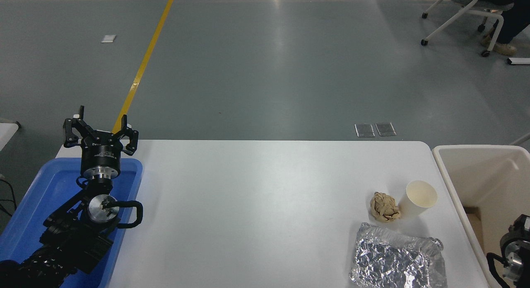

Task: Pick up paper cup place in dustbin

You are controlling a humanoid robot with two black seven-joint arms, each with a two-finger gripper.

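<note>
The paper cup (419, 199) is small and white with a cream inside. It stands upright near the table's right edge. The dustbin (455, 184) is a large cream bin beside the table at the right, its rim close to the cup. My left gripper (101, 121) is open and empty, parked over the blue tray at the far left. Only part of my right arm (511, 255) shows at the lower right edge, over the bin; its gripper is out of view.
A crumpled brown paper ball (384, 206) lies just left of the cup. A crumpled foil tray (395, 259) lies in front of them. A blue plastic tray (45, 188) sits at the table's left. A chair and a person's legs are at the top right.
</note>
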